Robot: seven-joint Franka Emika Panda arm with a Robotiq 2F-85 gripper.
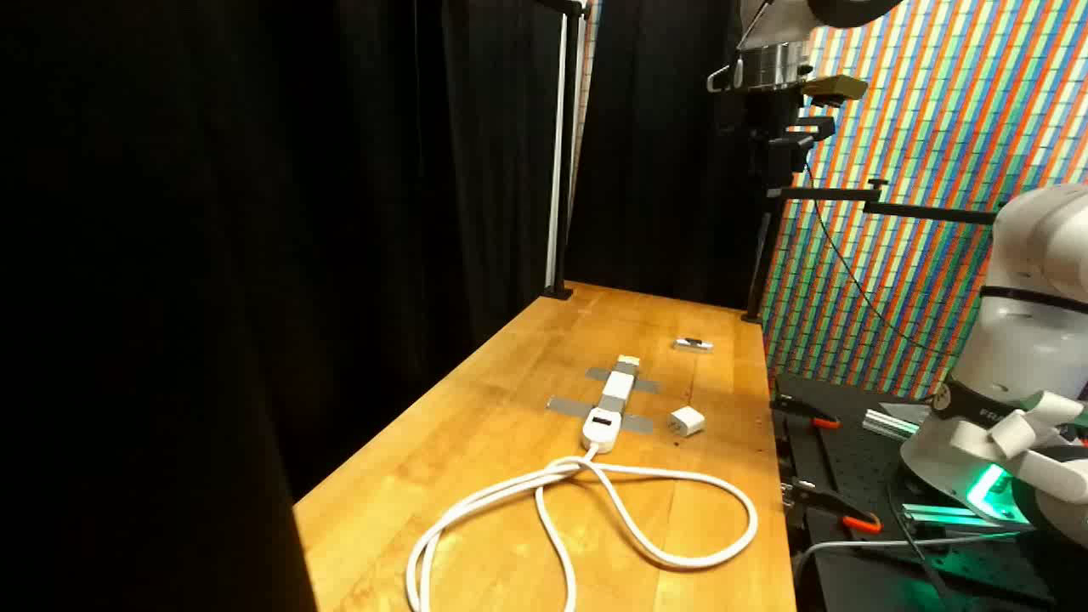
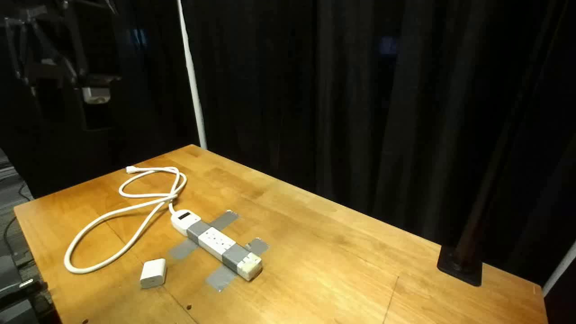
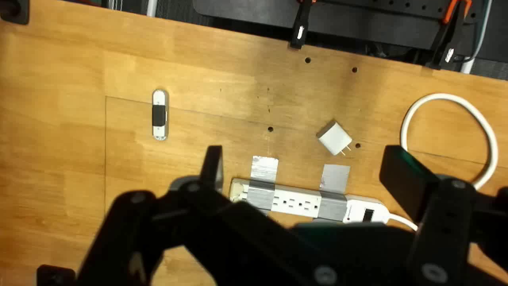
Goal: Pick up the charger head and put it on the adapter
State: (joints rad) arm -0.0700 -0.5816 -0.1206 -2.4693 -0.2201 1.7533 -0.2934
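Observation:
The charger head, a small white block, lies on the wooden table beside the adapter, seen in both exterior views (image 1: 687,422) (image 2: 153,273). Its two prongs point to the lower right in the wrist view (image 3: 335,138). The adapter is a long white power strip held down by grey tape, in both exterior views (image 1: 618,388) (image 2: 217,241); several of its sockets face up in the wrist view (image 3: 295,200). High above the table, my gripper (image 3: 305,169) is open with its fingers wide apart and nothing between them. Its dark body covers the strip's lower edge in the wrist view.
The adapter's thick white cord (image 1: 697,563) loops over the near tabletop. A small flat object with a dark middle (image 3: 159,119) lies apart from the strip. Clamps (image 3: 300,29) grip the table edge on the robot's side. A black post base (image 2: 460,267) stands at a corner.

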